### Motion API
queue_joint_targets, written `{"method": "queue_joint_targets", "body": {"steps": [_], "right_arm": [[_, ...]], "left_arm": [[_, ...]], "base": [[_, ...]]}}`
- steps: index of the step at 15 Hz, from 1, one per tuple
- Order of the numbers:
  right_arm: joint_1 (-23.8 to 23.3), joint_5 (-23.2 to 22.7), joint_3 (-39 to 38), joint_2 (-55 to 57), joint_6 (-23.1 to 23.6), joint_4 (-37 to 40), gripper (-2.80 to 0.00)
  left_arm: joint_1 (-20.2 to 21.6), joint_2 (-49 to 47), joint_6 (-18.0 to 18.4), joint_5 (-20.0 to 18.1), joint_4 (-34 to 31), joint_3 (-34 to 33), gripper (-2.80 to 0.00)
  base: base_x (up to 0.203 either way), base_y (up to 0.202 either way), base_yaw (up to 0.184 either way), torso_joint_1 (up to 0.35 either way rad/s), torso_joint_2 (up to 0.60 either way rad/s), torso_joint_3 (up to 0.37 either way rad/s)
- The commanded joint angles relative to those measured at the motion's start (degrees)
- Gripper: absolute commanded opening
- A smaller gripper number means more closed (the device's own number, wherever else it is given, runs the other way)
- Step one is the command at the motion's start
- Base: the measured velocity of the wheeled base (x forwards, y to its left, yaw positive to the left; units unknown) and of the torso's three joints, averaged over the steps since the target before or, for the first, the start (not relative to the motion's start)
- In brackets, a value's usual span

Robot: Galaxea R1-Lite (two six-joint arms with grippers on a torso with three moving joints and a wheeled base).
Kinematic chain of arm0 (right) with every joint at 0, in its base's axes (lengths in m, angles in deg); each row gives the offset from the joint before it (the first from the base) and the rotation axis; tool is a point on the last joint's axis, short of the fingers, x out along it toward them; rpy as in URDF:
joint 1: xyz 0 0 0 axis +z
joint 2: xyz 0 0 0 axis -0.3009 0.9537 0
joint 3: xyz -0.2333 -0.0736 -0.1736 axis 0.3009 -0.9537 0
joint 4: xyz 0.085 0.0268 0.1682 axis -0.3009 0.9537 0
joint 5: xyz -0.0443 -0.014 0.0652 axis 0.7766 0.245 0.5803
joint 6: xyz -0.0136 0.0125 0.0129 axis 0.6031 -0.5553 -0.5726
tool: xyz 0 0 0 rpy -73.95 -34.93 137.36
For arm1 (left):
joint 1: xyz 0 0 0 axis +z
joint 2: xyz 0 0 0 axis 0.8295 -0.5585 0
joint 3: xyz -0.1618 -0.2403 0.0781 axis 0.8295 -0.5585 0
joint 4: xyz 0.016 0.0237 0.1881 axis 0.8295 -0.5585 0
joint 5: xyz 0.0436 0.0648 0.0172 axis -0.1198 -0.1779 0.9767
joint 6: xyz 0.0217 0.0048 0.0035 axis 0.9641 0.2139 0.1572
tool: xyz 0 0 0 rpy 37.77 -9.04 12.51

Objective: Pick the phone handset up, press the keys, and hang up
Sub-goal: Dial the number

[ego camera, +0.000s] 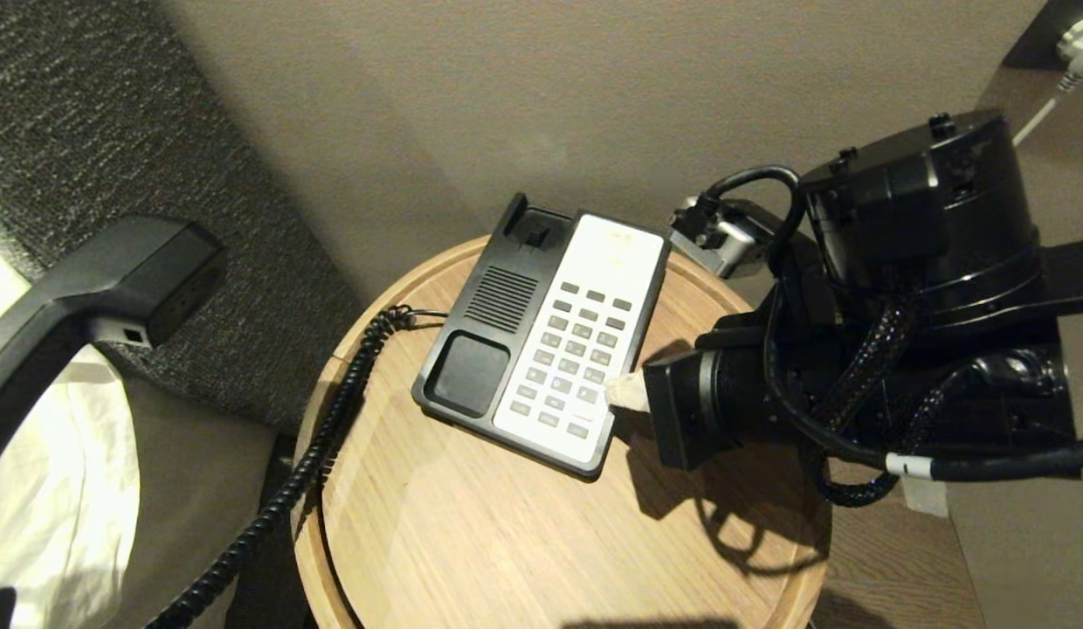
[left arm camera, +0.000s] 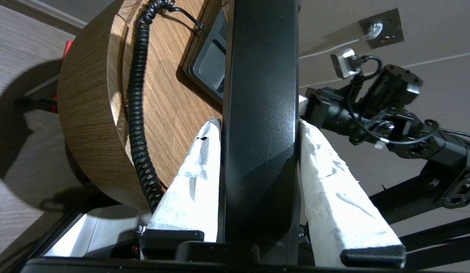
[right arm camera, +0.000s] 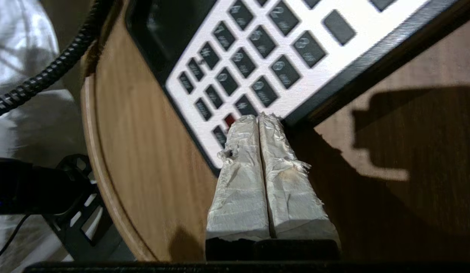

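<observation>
Round wooden counter (ego camera: 472, 542) carries the black-and-white phone base (ego camera: 541, 341). Right gripper (right arm camera: 259, 117), taped fingers pressed together, touches its lower keys (right arm camera: 242, 106); left gripper (left arm camera: 259, 125) pinches the long black plastic handset (left arm camera: 259, 94) aloft. Lifting done, pressing underway, hanging up remains.

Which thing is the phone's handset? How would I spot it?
Find the round wooden table with the black-and-white phone base. Follow its curly black cord off the table's left edge, up to the long black handset, lifted clear of its cradle.
</observation>
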Motion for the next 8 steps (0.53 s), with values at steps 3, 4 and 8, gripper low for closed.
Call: {"method": "queue_joint_targets", "body": {"steps": [3,4,8], "right_arm": [[1.64,-1.4,0.23,-0.37,-1.12,-0.45,-2.8],[1.89,-1.99,0.21,-0.29,-1.56,-0.45,-2.8],[1.98,-2.0,-0.29,0.22,-1.56,-0.45,-2.8]], "left_arm": [[0.03,0.12,-0.27,-0.06,-0.06,-0.45,-2.8],[0.03,0.12,-0.27,-0.41,-0.06,-0.61,-2.8],[-0.03,0.3,-0.27,-0.69,-0.06,-1.05,-2.8]], "base": [[0.0,0.0,0.0,0.0,0.0,0.0],[0.0,0.0,0.0,0.0,0.0,0.0],[0.0,0.0,0.0,0.0,0.0,0.0]]}}
